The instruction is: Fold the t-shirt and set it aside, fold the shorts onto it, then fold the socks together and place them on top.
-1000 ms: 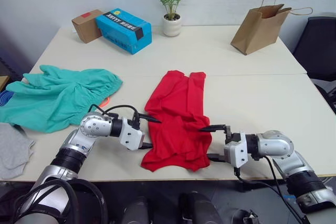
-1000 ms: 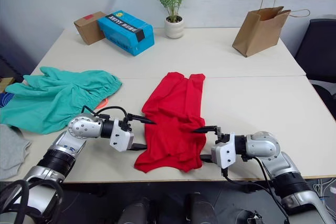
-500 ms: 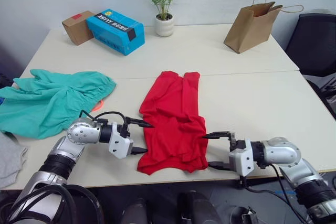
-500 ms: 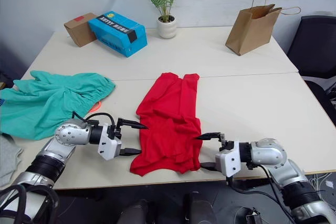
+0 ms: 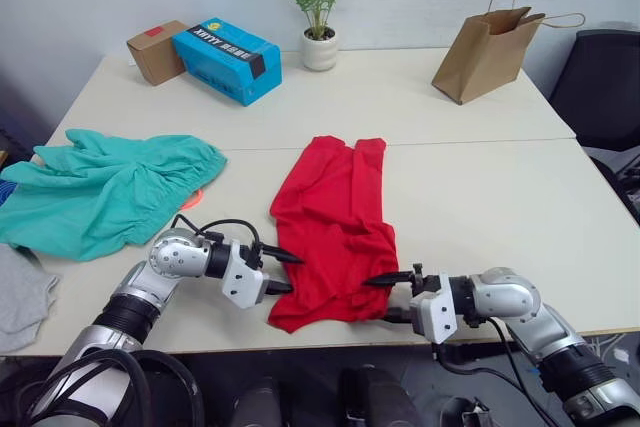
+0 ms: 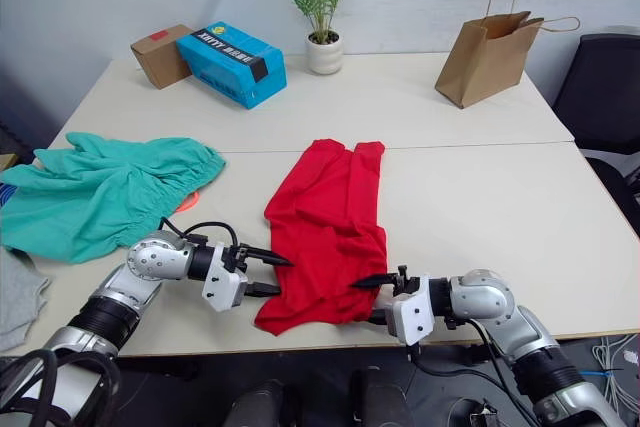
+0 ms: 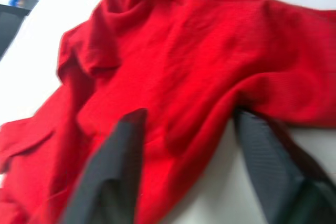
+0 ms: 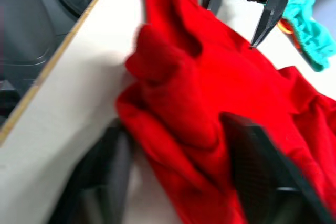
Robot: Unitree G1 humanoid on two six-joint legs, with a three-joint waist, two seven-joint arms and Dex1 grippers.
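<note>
Pincers (image 5: pixel 278 272) (image 5: pixel 385 297) both gape, straddling t-shirt (image 5: pixel 335 217) hem edges.

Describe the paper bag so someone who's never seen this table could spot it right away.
Start at the white table and look to its far edge, on the robot's right. The brown paper bag stands there upright, well apart from the potted plant; it alone has thin looped handles.

One red t-shirt (image 5: pixel 335 227), one teal shorts (image 5: pixel 105 187), two boxes (image 5: pixel 225 45) (image 5: pixel 157 50), one paper bag (image 5: pixel 487 42), one potted plant (image 5: pixel 319 7).
</note>
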